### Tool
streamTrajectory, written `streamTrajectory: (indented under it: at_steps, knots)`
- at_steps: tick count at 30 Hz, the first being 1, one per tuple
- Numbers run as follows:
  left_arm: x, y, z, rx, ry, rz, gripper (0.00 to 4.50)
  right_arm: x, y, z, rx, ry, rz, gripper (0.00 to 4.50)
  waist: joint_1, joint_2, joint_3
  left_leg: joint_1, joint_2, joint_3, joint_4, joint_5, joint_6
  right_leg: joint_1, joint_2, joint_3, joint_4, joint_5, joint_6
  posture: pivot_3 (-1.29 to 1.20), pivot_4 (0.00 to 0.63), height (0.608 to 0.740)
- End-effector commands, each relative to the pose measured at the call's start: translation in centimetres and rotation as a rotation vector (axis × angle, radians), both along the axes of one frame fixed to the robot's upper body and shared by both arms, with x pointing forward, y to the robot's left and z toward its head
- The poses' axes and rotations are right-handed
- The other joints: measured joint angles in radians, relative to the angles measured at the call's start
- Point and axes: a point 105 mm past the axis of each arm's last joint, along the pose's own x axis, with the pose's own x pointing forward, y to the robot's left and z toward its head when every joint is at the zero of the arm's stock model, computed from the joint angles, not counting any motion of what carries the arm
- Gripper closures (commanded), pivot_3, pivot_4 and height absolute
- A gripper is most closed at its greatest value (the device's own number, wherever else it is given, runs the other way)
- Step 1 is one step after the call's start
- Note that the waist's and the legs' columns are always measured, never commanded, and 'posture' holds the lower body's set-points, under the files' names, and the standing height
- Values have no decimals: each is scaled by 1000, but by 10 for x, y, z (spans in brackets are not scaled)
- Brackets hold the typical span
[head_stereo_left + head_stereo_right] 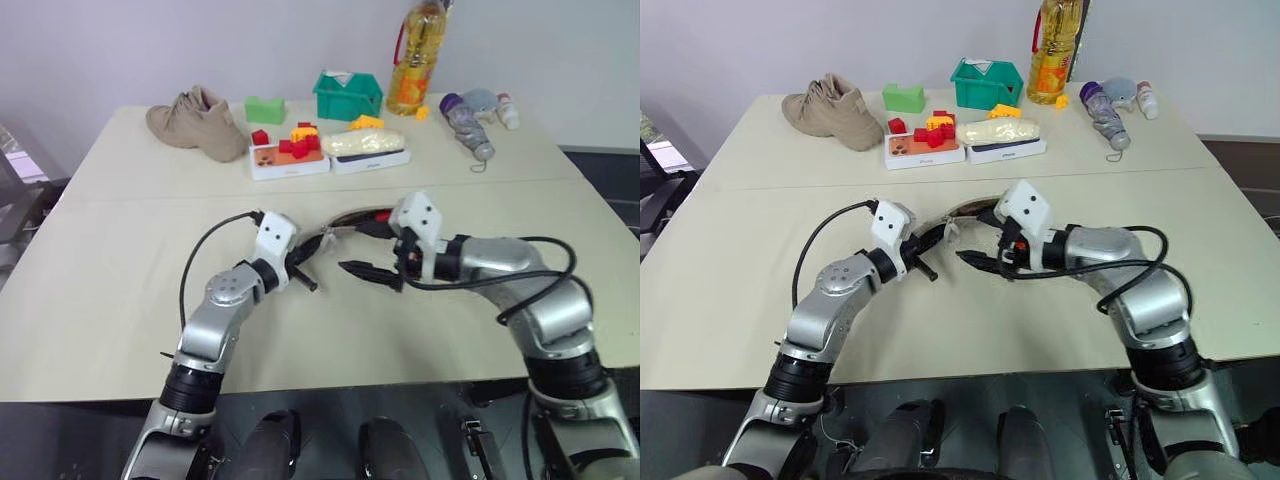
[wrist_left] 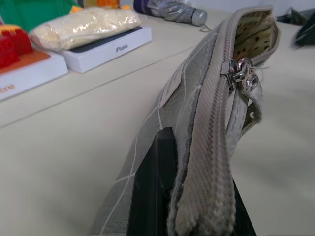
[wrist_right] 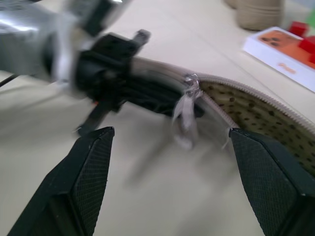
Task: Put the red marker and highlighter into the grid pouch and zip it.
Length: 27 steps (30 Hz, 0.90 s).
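1. The left hand holds the grid pouch [image 2: 197, 123] up in the air over the table's middle, mostly hidden behind both arms in the head views.
2. The left hand [image 1: 300, 268] is clamped shut on the pouch's zipped end.
3. The right hand [image 1: 372, 272] hangs spread wide, gripping nothing, just beside the pouch's open mouth.
4. A red sliver [image 1: 381, 214] shows by that mouth; whether it is the marker cannot be told.
5. The highlighter cannot be made out.
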Motion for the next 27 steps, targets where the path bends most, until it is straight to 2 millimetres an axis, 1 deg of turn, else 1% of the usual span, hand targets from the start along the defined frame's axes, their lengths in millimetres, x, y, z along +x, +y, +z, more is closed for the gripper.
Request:
streamTrajectory:
  at_steps: [1,4,7,8,10,11,13,15,16,22,27]
  knots:
    - [-4,-4,21,-64,-27,-24,4500,10,8,7,36,-47,-53,626,1,0,0,0,0,0,0,0,0,0,0,0,0,0,0,0,150,739]
    - [-3,-5,23,-86,-14,-16,4500,13,17,5,67,-29,-67,626,1,0,0,0,0,0,0,0,0,0,0,0,0,0,0,0,150,739]
    - [-6,-10,27,-123,-5,-24,4500,17,25,4,90,-28,-75,626,1,0,0,0,0,0,0,0,0,0,0,0,0,0,0,0,150,739]
    - [-7,-11,27,-120,-5,-26,4500,19,26,4,98,-28,-81,859,1,0,0,0,0,0,0,0,0,0,0,0,0,0,0,0,150,739]
    - [-8,-12,25,-114,-3,-27,4500,20,26,6,120,-12,-80,1440,2,0,0,0,0,0,0,0,0,0,0,0,0,0,0,0,150,739]
    - [-8,-12,25,-114,-2,-27,4500,20,27,6,126,-6,-77,2040,1,0,0,0,0,0,0,0,0,0,0,0,0,0,0,0,150,739]
    - [-8,-12,24,-115,0,-26,4500,21,26,7,128,-7,-80,2990,0,0,0,0,0,0,0,0,0,0,0,0,0,0,0,0,150,739]
    - [-8,-11,23,-112,-1,-17,4500,22,23,9,123,-13,-86,4060,-2,0,0,0,0,0,0,0,0,0,0,0,0,0,0,0,150,739]
    - [-8,-10,23,-110,-1,-13,4500,22,21,9,121,-15,-89,4467,-2,0,0,0,0,0,0,0,0,0,0,0,0,0,0,0,150,739]
    - [-2,1,20,-60,-34,17,4500,28,2,17,93,-53,-148,4467,1,0,0,0,0,0,0,0,0,0,0,0,0,0,0,0,150,739]
    - [0,15,13,16,-77,34,4500,40,-34,30,33,-123,-253,4467,-2,0,0,0,0,0,-1,0,0,0,0,0,0,0,0,0,150,739]
